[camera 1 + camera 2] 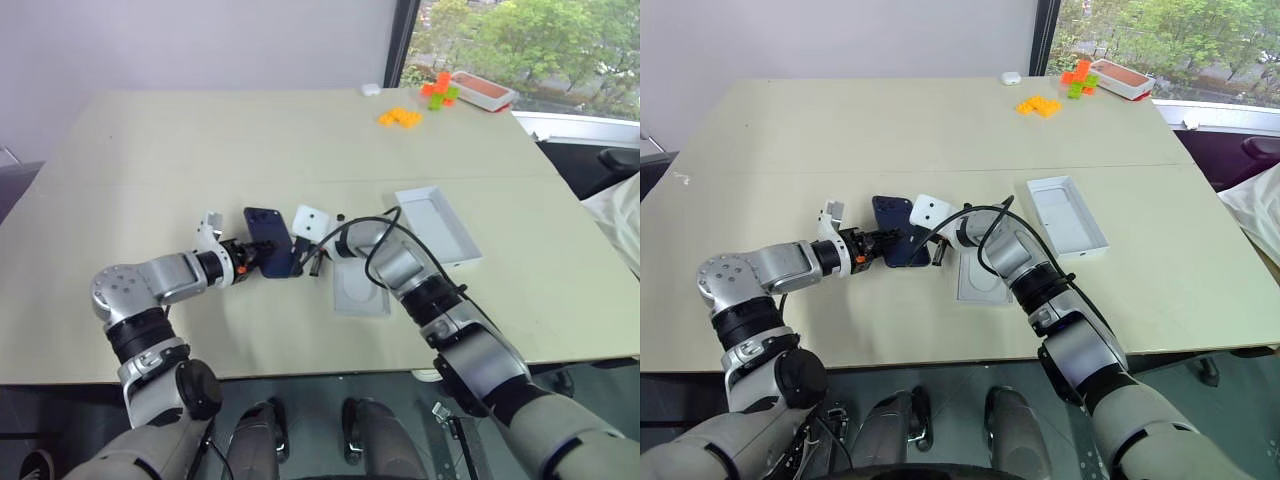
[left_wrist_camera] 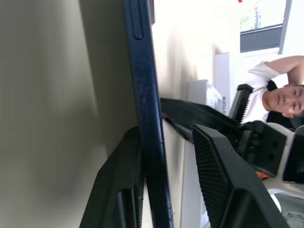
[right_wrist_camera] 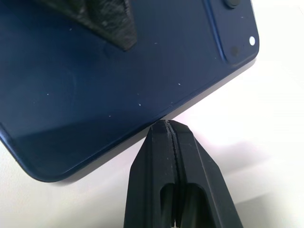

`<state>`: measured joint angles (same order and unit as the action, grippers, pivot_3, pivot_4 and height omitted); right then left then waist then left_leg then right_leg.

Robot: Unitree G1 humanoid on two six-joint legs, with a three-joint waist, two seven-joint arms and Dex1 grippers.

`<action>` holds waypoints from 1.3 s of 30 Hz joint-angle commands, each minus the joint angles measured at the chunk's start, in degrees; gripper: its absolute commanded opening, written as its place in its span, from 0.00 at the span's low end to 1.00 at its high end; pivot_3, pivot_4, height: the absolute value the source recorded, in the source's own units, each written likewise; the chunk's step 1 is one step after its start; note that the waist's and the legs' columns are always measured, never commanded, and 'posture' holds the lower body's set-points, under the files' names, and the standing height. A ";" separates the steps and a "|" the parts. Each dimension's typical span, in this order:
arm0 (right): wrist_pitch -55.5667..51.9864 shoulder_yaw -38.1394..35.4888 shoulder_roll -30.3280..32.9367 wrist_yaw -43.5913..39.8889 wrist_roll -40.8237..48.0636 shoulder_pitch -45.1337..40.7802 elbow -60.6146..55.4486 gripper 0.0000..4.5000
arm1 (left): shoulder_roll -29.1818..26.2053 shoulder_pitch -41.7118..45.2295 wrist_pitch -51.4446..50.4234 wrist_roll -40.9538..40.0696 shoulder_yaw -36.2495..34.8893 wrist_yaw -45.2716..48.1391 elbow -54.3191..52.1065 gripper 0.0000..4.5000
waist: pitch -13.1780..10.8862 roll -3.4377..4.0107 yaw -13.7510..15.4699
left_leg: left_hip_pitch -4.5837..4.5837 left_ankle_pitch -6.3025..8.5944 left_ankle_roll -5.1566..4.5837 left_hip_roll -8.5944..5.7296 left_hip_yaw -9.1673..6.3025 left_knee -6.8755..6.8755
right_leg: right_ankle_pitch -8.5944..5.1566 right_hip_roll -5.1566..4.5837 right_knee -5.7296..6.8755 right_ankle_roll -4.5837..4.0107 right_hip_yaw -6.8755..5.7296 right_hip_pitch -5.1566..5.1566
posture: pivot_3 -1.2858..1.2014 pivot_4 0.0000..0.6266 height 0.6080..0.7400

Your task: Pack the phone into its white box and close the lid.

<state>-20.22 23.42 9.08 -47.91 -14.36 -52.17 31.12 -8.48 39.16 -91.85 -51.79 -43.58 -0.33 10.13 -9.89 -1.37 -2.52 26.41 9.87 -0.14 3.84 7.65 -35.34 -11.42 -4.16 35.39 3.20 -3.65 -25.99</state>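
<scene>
Phone [image 1: 268, 240] lies glossy back up on the surface [image 1: 180, 150], just off centre toward 9 o'clock. Flat white insert [image 1: 358, 290] sits at its 4 o'clock, just beside. An open white tray [image 1: 437, 224] is at its 3 o'clock, well apart; from the head views I cannot tell whether this is the box or the lid.

Left tool [image 1: 262, 257]: fingers apart and straddling the phone's near edge. The left wrist view has one finger [image 2: 118, 190] against the underside and the other [image 2: 223, 180] a gap away from the back, so not clamped yet. The near edge looks tipped up off the surface.

Right tool [image 3: 169, 127]: fingers pressed together on nothing, tip set at the phone's long edge well away from the camera corner. It looks to be bracing or prying, not gripping.

Step in hand, as I judge it: securing a pinch on the phone.

To do it well:
- Close the left fingers squarely on the flat faces, deep enough that the slab cannot pivot.
- Keep the right tip against the edge until the pinch is firm; the glossy back may slip.
- Lift only after closure.
- Carry toward 3 o'clock, passing over the insert.

Risk: a shallow pinch lets the phone swing or drop.
</scene>
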 commanded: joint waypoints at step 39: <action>-22.98 -22.43 20.98 -18.41 35.21 11.32 -31.63 0.42 | -8.51 -5.08 -0.58 -17.83 10.68 13.89 -8.15 0.01 | -0.05 -0.09 1.52 | 0.22 0.05 -0.06 -0.12 0.06 -0.03 | -0.10 -0.48 -0.05 -0.25 0.03 -0.23 | 0.52 0.24 1.00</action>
<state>-46.84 2.71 28.40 -65.26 20.44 -40.59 1.26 -17.33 33.39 -92.01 -67.93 -33.78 12.49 3.63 -9.94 -1.46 -1.01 26.63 9.91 -0.20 3.72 7.71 -35.37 -11.52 -4.62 35.33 2.95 -3.62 -26.21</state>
